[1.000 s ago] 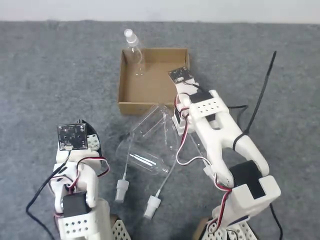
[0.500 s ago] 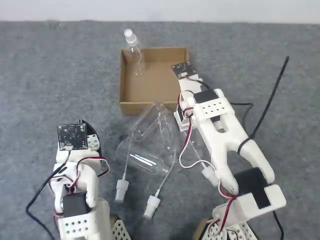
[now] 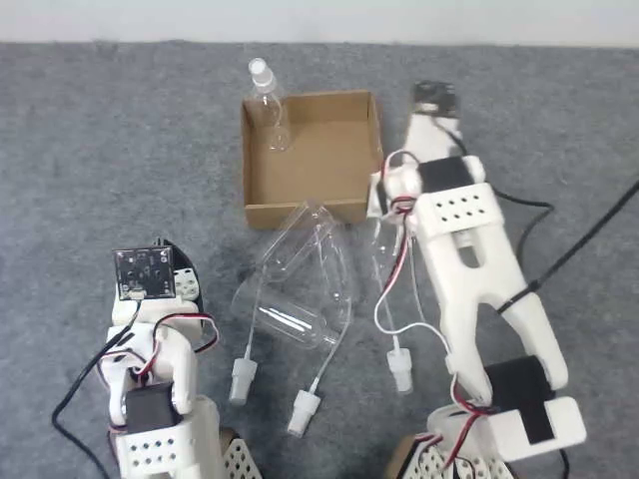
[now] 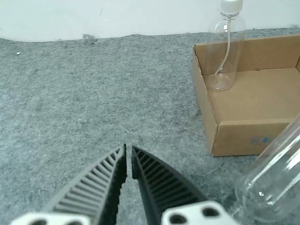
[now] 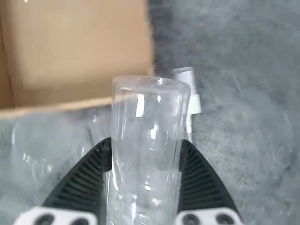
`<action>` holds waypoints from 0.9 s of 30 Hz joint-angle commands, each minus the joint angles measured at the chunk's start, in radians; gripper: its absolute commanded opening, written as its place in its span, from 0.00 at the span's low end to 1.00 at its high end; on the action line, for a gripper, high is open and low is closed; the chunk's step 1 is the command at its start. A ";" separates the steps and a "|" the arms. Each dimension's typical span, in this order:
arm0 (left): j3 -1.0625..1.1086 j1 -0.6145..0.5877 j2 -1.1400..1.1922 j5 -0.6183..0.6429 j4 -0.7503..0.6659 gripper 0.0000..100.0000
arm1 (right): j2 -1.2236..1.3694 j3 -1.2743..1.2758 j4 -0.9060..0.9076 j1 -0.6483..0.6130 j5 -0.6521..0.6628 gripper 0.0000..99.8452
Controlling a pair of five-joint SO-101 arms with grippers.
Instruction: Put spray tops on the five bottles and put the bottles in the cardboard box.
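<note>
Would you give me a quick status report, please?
Left gripper shut, empty. Right gripper shut on a clear bottle near the cardboard box. One capped bottle stands inside.

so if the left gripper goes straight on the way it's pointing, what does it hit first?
Likely just grey carpet: the left gripper, shut, points over a bare stretch toward the white wall. The cardboard box and its upright bottle sit off to one side of that line, though depth is unclear.

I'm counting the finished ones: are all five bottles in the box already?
No, just one capped bottle stands in the cardboard box; other bottles lie outside on the carpet.
</note>
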 commanded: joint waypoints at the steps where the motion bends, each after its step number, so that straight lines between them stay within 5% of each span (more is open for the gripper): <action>1: -0.002 -0.006 -0.021 -0.009 -0.003 0.01 | -0.065 -0.066 0.010 0.061 -0.121 0.01; 27: -0.002 -0.006 -0.021 -0.009 -0.003 0.01 | -0.062 -0.011 0.219 0.407 -0.692 0.01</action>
